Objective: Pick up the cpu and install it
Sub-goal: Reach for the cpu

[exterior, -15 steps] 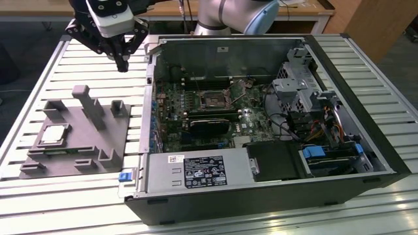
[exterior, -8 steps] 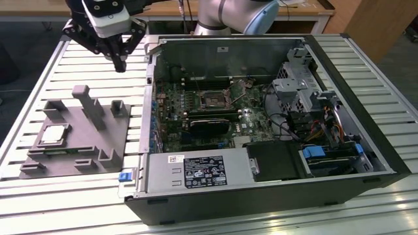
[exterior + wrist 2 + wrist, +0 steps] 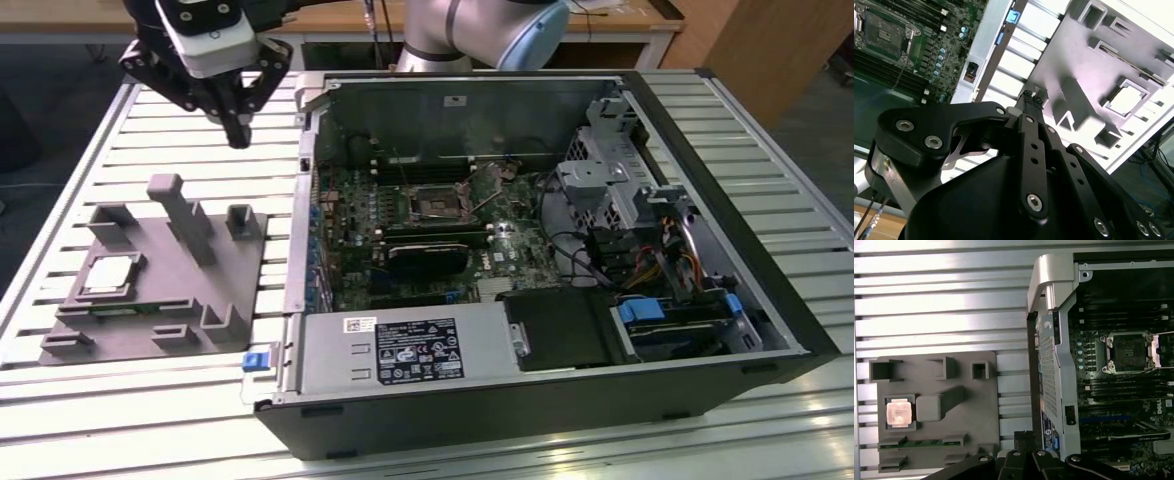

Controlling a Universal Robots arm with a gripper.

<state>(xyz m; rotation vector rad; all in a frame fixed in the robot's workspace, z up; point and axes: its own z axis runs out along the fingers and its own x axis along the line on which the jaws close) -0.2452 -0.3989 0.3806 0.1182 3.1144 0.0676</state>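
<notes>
The cpu point(image 3: 110, 277) is a pale silvery square chip lying flat in a pocket of the grey tray point(image 3: 167, 290) on the exterior view's left. It also shows in both wrist views point(image 3: 899, 413) point(image 3: 1126, 100). My gripper point(image 3: 238, 132) hangs in the air above the slatted table, beyond the tray's far edge and beside the open computer case. Its fingers point(image 3: 1024, 436) are shut together with nothing between them, as the second wrist view also shows at the gripper point(image 3: 1031, 97). The dark metal-framed socket point(image 3: 434, 203) point(image 3: 1128, 352) sits open on the motherboard inside the case.
The tray point(image 3: 974, 410) carries upright blocks point(image 3: 180, 210) and a memory stick point(image 3: 921, 443) near the chip. The case wall point(image 3: 1051, 340) rises between tray and motherboard. Drive cage and cables point(image 3: 627, 220) fill the case's right side.
</notes>
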